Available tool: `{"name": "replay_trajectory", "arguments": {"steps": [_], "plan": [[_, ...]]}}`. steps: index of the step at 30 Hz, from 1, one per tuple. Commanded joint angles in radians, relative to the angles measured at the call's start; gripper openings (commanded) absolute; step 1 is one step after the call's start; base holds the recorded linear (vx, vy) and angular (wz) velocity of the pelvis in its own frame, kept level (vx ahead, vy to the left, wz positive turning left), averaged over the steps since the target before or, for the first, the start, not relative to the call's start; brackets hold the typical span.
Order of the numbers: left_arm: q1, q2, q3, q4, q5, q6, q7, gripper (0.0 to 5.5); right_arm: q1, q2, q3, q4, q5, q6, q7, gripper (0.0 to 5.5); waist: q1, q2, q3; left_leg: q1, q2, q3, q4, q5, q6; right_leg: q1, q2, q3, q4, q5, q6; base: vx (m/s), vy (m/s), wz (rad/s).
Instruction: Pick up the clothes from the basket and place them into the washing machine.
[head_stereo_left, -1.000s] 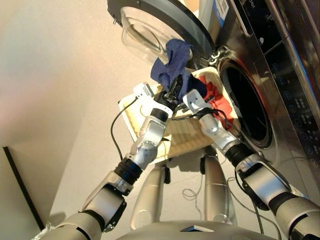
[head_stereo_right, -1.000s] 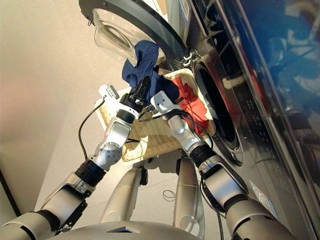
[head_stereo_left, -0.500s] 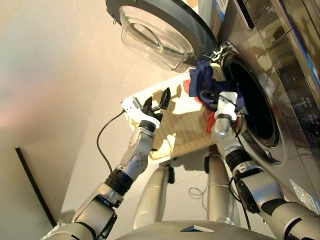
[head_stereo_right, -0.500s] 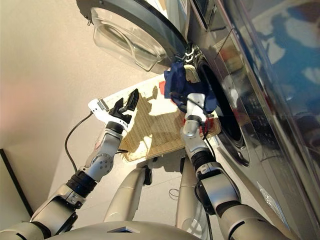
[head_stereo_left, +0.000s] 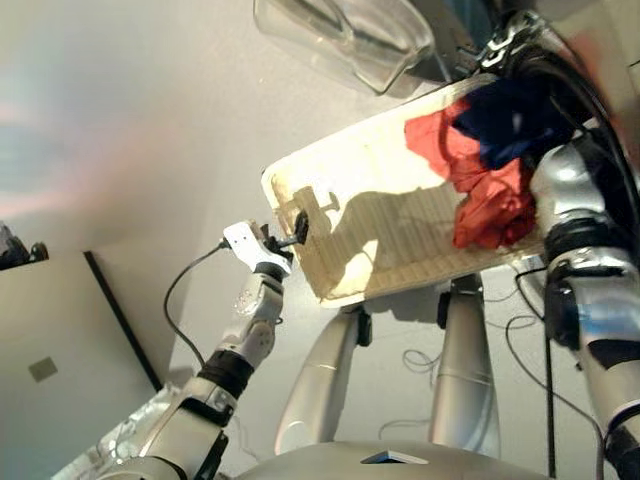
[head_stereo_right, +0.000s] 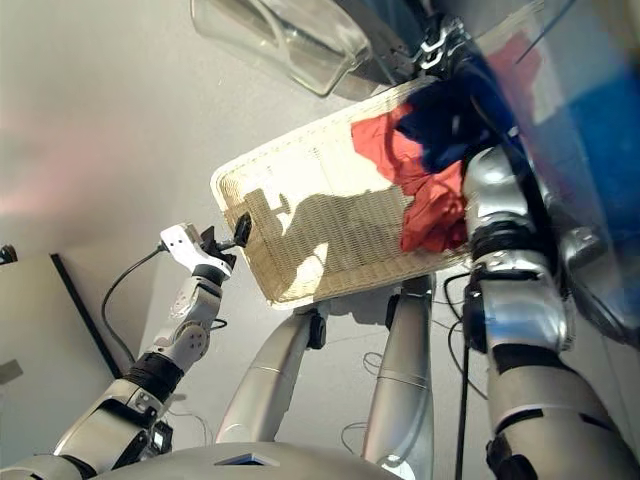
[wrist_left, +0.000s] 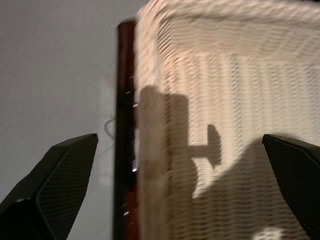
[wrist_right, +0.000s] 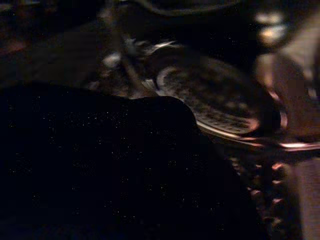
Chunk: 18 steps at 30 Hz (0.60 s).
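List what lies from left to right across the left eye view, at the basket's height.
Left gripper → bare woven basket → red-orange garment → robot's right arm.

Red-orange garment (head_stereo_right: 425, 190) in cream basket (head_stereo_right: 300, 200)

Warmly lit with hard shadows across the basket (head_stereo_left: 330, 285) (right wrist view dark, blurred).
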Motion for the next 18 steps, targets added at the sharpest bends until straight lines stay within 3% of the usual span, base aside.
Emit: {"name": "replay_trajectory", "arguments": {"steps": [1, 2, 3, 4, 6, 7, 8, 9, 10, 11, 12, 18], "plan": [[0.006, 0.051, 0.051, 0.007, 0.074, -0.029, 0.019, 5.5, 0.003, -0.108, -0.033, -0.069, 0.033, -0.074, -0.071, 0.0, -0.039, 0.004, 0.001, -0.019, 0.041, -0.026, 0.162, -0.149, -0.01, 0.022, 0.003, 0.017, 0.092, -0.106, 0.048, 0.0, 0.0, 0.0], [0.003, 0.045, 0.055, 0.015, 0.07, -0.029, 0.023, 5.5, 0.027, -0.099, -0.054, -0.067, 0.052, -0.083, -0.078, 0.0, -0.046, 0.001, 0.002, -0.023, 0.041, -0.027, 0.172, -0.152, -0.011, 0.022, 0.003, 0.016, 0.102, -0.109, 0.046, -0.096, 0.009, 0.012], [-0.002, 0.041, 0.06, 0.028, 0.068, -0.033, 0.033, 5.5, 0.046, -0.068, -0.084, -0.062, 0.091, -0.102, -0.091, 0.0, -0.058, -0.007, 0.006, -0.04, 0.038, -0.019, 0.18, -0.133, -0.005, 0.013, 0.003, 0.009, 0.098, -0.082, 0.037, 0.0, 0.0, 0.0], [-0.004, 0.037, 0.063, 0.036, 0.063, -0.034, 0.041, 5.5, 0.054, -0.035, -0.104, -0.055, 0.122, -0.117, -0.101, 0.0, -0.056, -0.009, -0.004, -0.03, 0.039, -0.03, 0.183, -0.16, -0.007, 0.021, 0.009, 0.013, 0.107, -0.111, 0.042, 0.0, 0.0, 0.0], [-0.006, 0.035, 0.059, 0.045, 0.054, -0.031, 0.045, 5.5, 0.077, 0.027, -0.12, -0.045, 0.154, -0.141, -0.104, 0.0, -0.063, -0.018, -0.003, -0.045, 0.038, -0.021, 0.185, -0.139, -0.001, 0.014, 0.007, 0.006, 0.1, -0.086, 0.033, 0.0, 0.0, 0.0], [-0.008, 0.033, 0.058, 0.049, 0.05, -0.03, 0.044, 5.5, 0.083, 0.054, -0.12, -0.042, 0.164, -0.145, -0.094, 0.0, -0.061, -0.021, -0.013, -0.033, 0.039, -0.031, 0.186, -0.164, -0.004, 0.024, 0.011, 0.013, 0.105, -0.113, 0.039, -0.088, 0.016, -0.085], [-0.007, 0.035, 0.058, 0.05, 0.049, -0.031, 0.044, 5.5, 0.085, 0.055, -0.122, -0.044, 0.165, -0.146, -0.093, 0.0, -0.066, -0.023, -0.006, -0.045, 0.038, -0.021, 0.187, -0.14, 0.0, 0.015, 0.006, 0.006, 0.098, -0.086, 0.032, 0.106, -0.019, -0.108], [-0.011, 0.03, 0.057, 0.05, 0.044, -0.032, 0.045, 5.5, 0.095, 0.087, -0.114, -0.042, 0.169, -0.151, -0.086, 0.0, -0.063, -0.025, -0.015, -0.033, 0.04, -0.033, 0.185, -0.164, -0.004, 0.024, 0.011, 0.013, 0.103, -0.112, 0.038, 0.0, 0.0, 0.0], [-0.012, 0.031, 0.056, 0.05, 0.042, -0.033, 0.046, 5.5, 0.104, 0.109, -0.106, -0.044, 0.172, -0.152, -0.067, 0.0, -0.064, -0.028, -0.016, -0.034, 0.039, -0.034, 0.182, -0.159, -0.003, 0.025, 0.011, 0.014, 0.099, -0.107, 0.037, 0.0, 0.0, 0.0], [-0.016, 0.032, 0.055, 0.052, 0.044, -0.035, 0.047, 5.5, 0.119, 0.132, -0.075, -0.044, 0.168, -0.142, -0.022, 1.25, -0.068, -0.032, -0.008, -0.044, 0.039, -0.024, 0.183, -0.137, 0.001, 0.018, 0.007, 0.007, 0.093, -0.081, 0.029, 0.0, 0.0, 0.0], [-0.021, 0.032, 0.057, 0.058, 0.048, -0.034, 0.047, 5.5, 0.137, 0.15, -0.038, -0.04, 0.157, -0.127, 0.029, 5.5, -0.066, -0.036, -0.013, -0.03, 0.043, -0.032, 0.181, -0.16, -0.004, 0.031, 0.012, 0.013, 0.098, -0.108, 0.035, 0.0, 0.0, 0.0], [-0.034, 0.028, 0.087, 0.131, 0.087, -0.036, 0.038, 5.5, 0.214, 0.24, 0.096, -0.083, 0.261, -0.174, 0.354, 5.5, -0.077, -0.065, -0.002, -0.014, 0.061, -0.028, 0.169, -0.15, -0.013, 0.065, 0.026, 0.002, 0.061, -0.089, 0.03, 0.009, -0.015, -0.015]]}}
